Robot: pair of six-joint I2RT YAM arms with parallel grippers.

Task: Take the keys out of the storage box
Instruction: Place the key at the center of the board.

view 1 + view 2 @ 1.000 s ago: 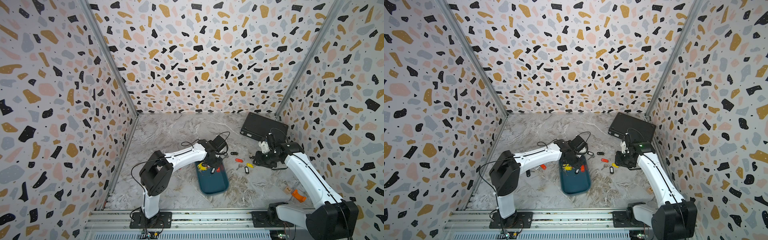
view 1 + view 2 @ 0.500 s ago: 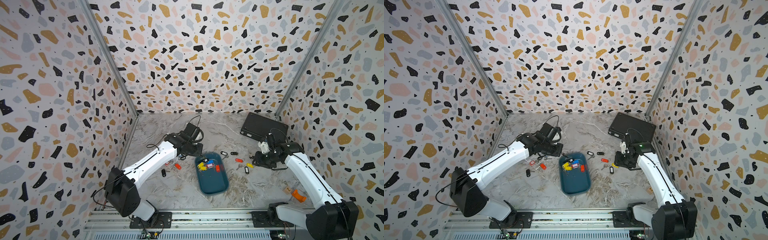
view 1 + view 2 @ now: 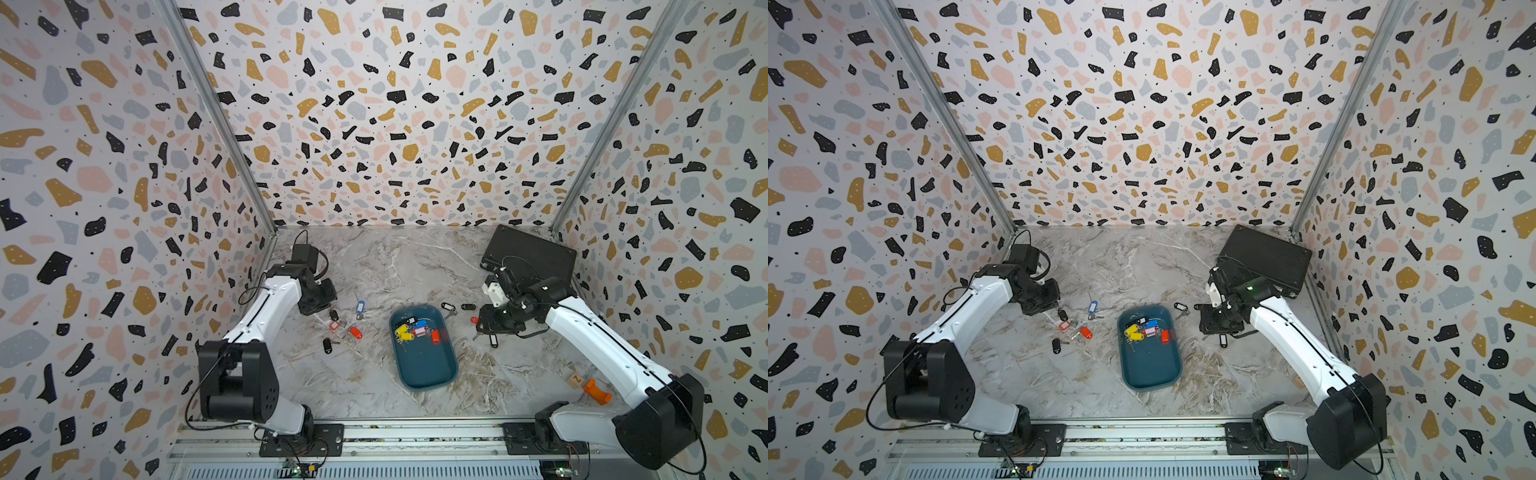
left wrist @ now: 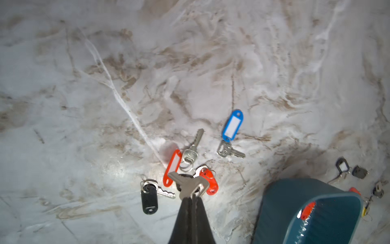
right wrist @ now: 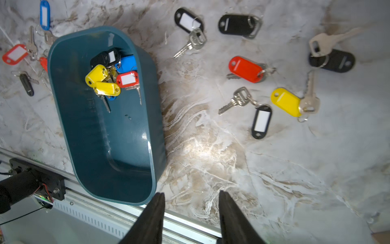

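Storage box (image 3: 426, 376) sits mid-surface between the two arms. Its near half is bare, and the remaining keys (image 3: 415, 332) are bunched at the far end: two yellow tags, blue, red, black. Their rings overlap, so lifting one will likely drag its neighbours. Left end effector (image 4: 191, 200) is pinched fully closed on the bow of a silver key (image 4: 191, 183), held clear of the box and over the left pile (image 3: 355, 332) on the marble surface (image 3: 374, 266). That pile has a blue, two red and a black tag, lying loosely apart. In a top view a black tag (image 3: 1062, 314) hangs at the tip, probably on the same ring. Judgement: it is placed to let go here, so this arm's keys land on its own side of the box. Right end effector (image 5: 192, 211) has its jaws part-open with nothing between them, low over the right pile (image 5: 245, 68). There, red, yellow and black-tagged keys lie spread near the box's wall. It looks empty and free for the next reach into the box. Each arm keeping to its own side avoids the two crossing above the box. Black case (image 3: 532, 257) in the far corner plays no part.
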